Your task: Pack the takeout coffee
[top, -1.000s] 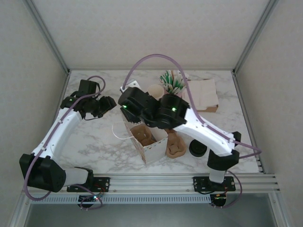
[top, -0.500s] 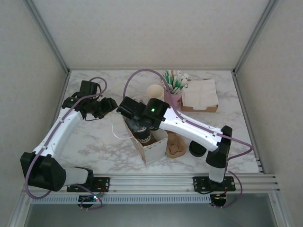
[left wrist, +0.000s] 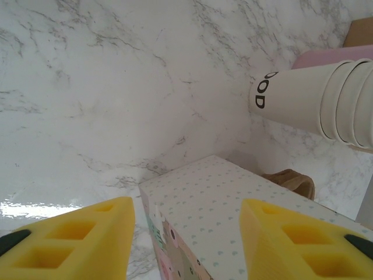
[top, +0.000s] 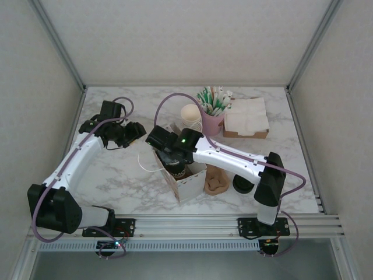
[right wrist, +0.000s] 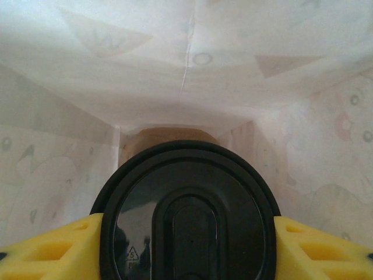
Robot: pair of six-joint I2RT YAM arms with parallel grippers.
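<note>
**Coffee upright in the bag, clamped by the right arm**

The right gripper reaches down into the open top of the white paper bag. Its yellow fingers are clenched on the left and right sides of the takeout coffee, just under the black lid. The cup's long axis is vertical, in line with the jaws and the bag's mouth, so the coming move is probably straight down, then a release. Brown cardboard shows deeper in the bag, but I cannot tell whether the cup's base is seated on it. The left gripper hangs left of the bag and slightly farther back, its jaws apart and holding nothing.
</note>
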